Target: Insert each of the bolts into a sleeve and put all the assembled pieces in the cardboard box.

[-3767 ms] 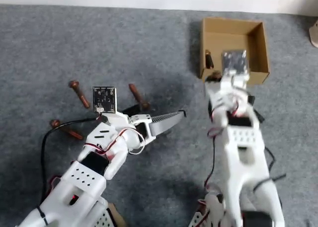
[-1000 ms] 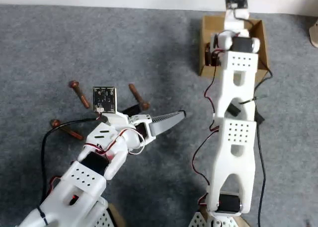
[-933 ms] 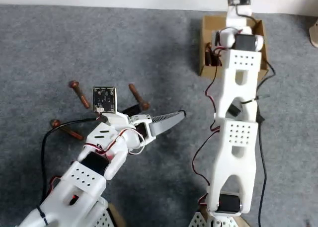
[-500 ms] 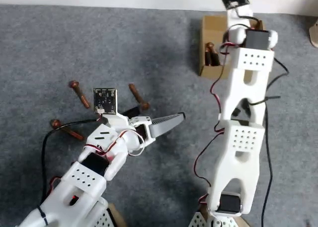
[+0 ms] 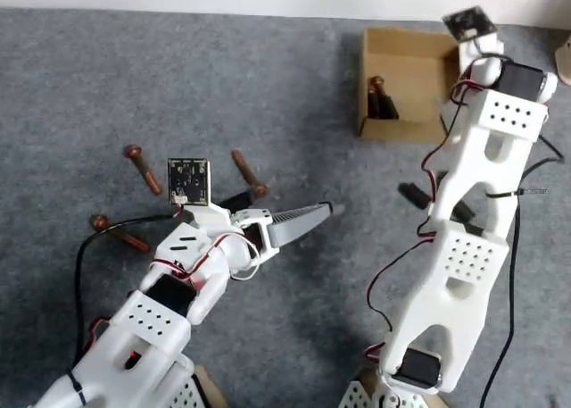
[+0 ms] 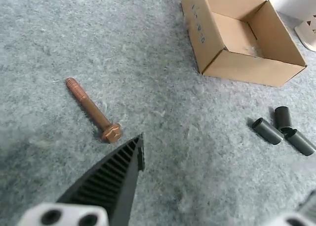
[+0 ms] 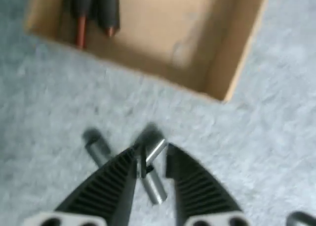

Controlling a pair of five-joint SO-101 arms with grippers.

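The cardboard box (image 5: 415,42) stands at the back right with two assembled bolt-and-sleeve pieces (image 5: 379,100) against its left wall; they also lie in the box (image 7: 217,63) as two dark pieces (image 7: 94,6) in the right wrist view. Three copper bolts lie on the carpet: one (image 5: 143,169), one (image 5: 250,174) and one (image 5: 116,232). My left gripper (image 5: 299,219) is open, just past the nearest bolt (image 6: 91,110). My right gripper (image 7: 150,154) is open above loose black sleeves (image 7: 153,184), short of the box.
Loose sleeves (image 5: 415,195) lie on the grey carpet in front of the box, partly under the right arm (image 5: 473,203); the left wrist view shows three sleeves (image 6: 269,131). A pale object (image 5: 564,60) sits at the right edge.
The right arm has swung from over the box to its right side and pulled back, leaving the two pieces inside in view. The left arm has not moved.
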